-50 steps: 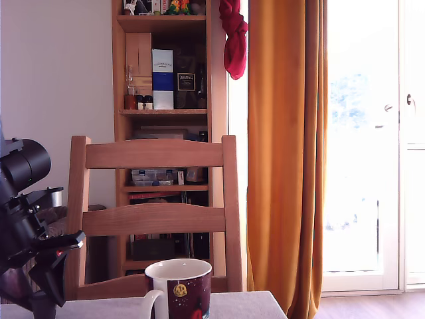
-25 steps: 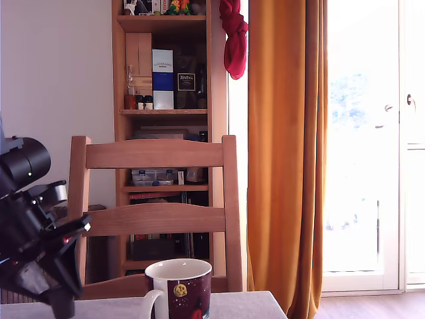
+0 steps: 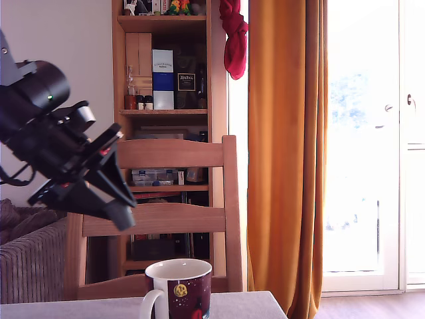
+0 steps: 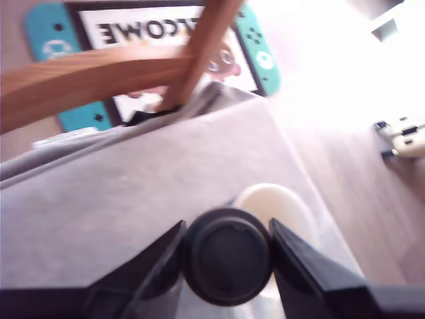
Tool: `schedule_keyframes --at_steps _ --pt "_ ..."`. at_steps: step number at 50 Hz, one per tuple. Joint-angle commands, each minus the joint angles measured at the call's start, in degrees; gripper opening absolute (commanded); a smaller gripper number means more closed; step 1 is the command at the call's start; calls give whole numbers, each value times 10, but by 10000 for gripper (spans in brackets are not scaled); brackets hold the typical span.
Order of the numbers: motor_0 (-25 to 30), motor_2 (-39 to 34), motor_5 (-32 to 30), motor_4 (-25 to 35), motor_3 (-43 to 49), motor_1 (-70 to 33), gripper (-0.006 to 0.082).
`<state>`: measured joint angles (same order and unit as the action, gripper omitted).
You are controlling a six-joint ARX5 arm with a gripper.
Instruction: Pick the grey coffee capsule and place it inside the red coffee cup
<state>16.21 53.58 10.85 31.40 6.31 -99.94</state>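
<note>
Claw (image 4: 228, 256) pinching round dark grey coffee capsule (image 4: 228, 256), raised above glossy white-lined red coffee cup (image 3: 178, 290).

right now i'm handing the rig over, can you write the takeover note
Claw: shut on the grey coffee capsule, raised in the air above the table.
Red coffee cup: upright near the table's edge, below the claw toward the exterior view's right; the wrist view shows its white inside just past the capsule.
Done: capsule picked and lifted.
Left: line up over the cup's mouth, lower, release.

Capsule (image 4: 228, 256) above cup (image 4: 272, 203), on table (image 4: 119, 193)
</note>
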Motion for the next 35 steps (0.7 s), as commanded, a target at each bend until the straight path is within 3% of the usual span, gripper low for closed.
schedule_keyframes --at_steps 1,17,27,35 --pt "20 0 9 1 -4 -5 253" --pt "87 0 10 -36 1 -6 253" --pt "105 0 9 -85 -1 -11 253" --pt "111 0 10 -88 6 -27 253"
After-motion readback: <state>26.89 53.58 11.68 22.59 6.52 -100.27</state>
